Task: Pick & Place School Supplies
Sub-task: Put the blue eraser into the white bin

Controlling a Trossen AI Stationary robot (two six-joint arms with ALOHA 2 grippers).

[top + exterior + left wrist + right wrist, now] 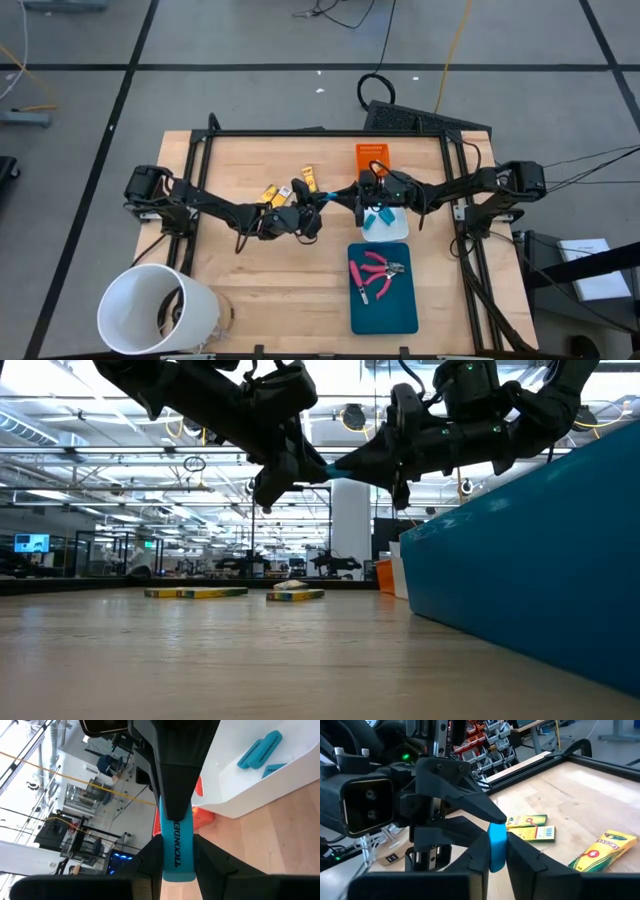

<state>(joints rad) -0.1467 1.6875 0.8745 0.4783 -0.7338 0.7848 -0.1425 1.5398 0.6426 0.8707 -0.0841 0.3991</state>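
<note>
So here's where we're at: both arms meet in the air over the middle of the desk (250, 290), and each gripper is pinched onto an end of the same light-blue eraser (177, 851). Looks like a handover to us. The left gripper (310, 214) has its fingers closed snug on one end, and the right gripper (362, 192) is closed on the other, which you can see clearly in the right wrist view where the blue end (497, 845) sits squeezed between its two fingers.

Handling-wise, we'd guess it's light, stiff-ish rubber, grippy rather than slippery, and not fragile. The printed lettering might be slicker than the bare rubber. Since it's a short stubby bar, there's not much room for two grippers, so grabbing across the narrow flat sides near the end is the way to go, which is what both are doing. Biggest risk we see is one side letting go before the other has a solid squeeze, or the two arms tugging against each other and twisting it.

Three more blue erasers (259, 750) already lie in the white tray (235, 800), right next to the action. The pink-handled tools (378, 272) lie in the teal tray (383, 315), and the yellow crayon boxes (603, 847) sit out on the desk.
</note>
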